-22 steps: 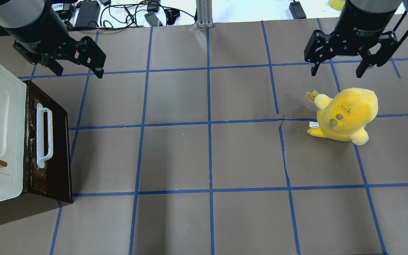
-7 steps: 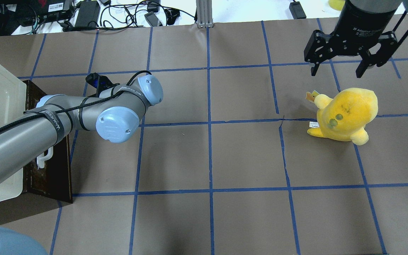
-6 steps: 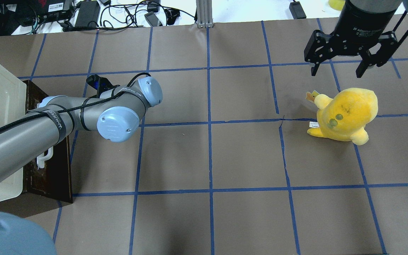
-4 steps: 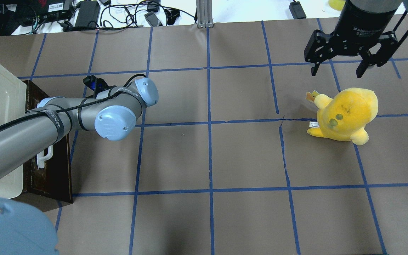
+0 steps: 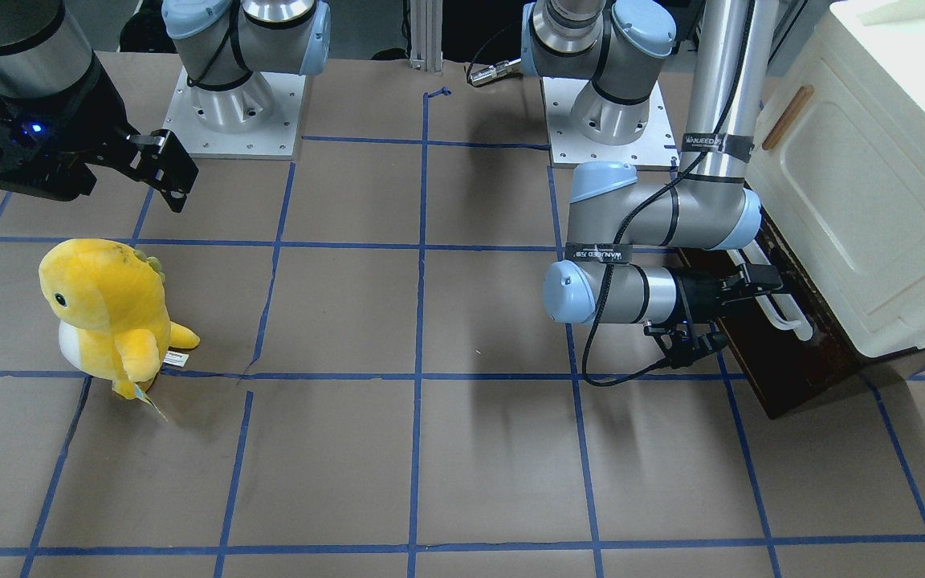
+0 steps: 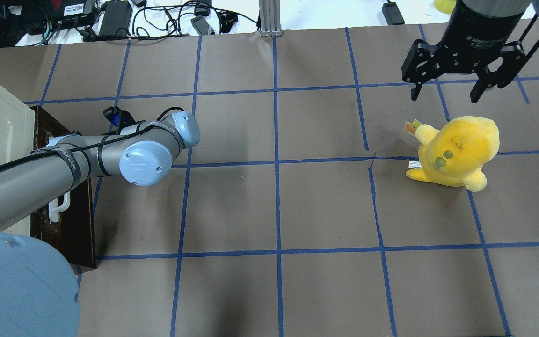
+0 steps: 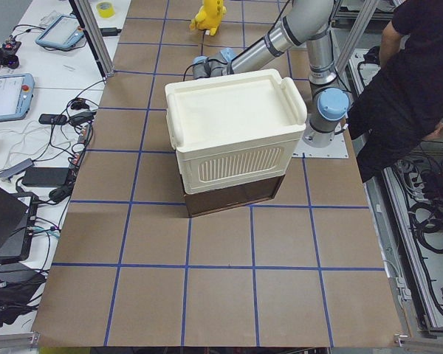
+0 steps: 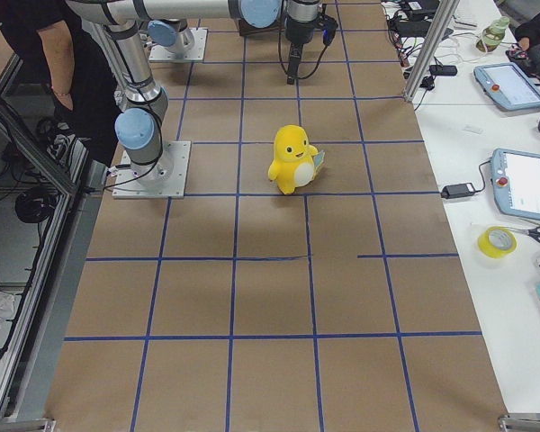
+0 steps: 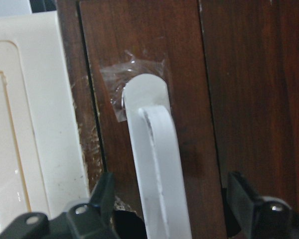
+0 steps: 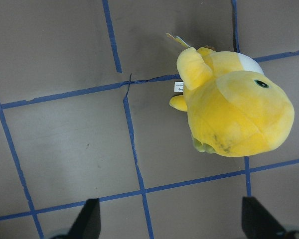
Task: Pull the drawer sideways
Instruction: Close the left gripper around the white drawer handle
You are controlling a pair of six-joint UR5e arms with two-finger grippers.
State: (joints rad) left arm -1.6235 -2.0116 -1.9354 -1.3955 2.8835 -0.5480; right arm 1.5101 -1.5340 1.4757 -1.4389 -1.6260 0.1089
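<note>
This looks like the reach-to-grasp step. The left fingers point(image 9: 102, 199) stand open on either side of the handle point(image 9: 157, 149) of the drawer point(image 5: 784, 365), which sits seemingly shut at the worktop's point(image 6: 274, 206) left edge. Next they should close on it and pull toward the middle. The left arm lies low with its wrist level, and the right fingers point(image 6: 482, 86) hang open near the right edge.
</note>
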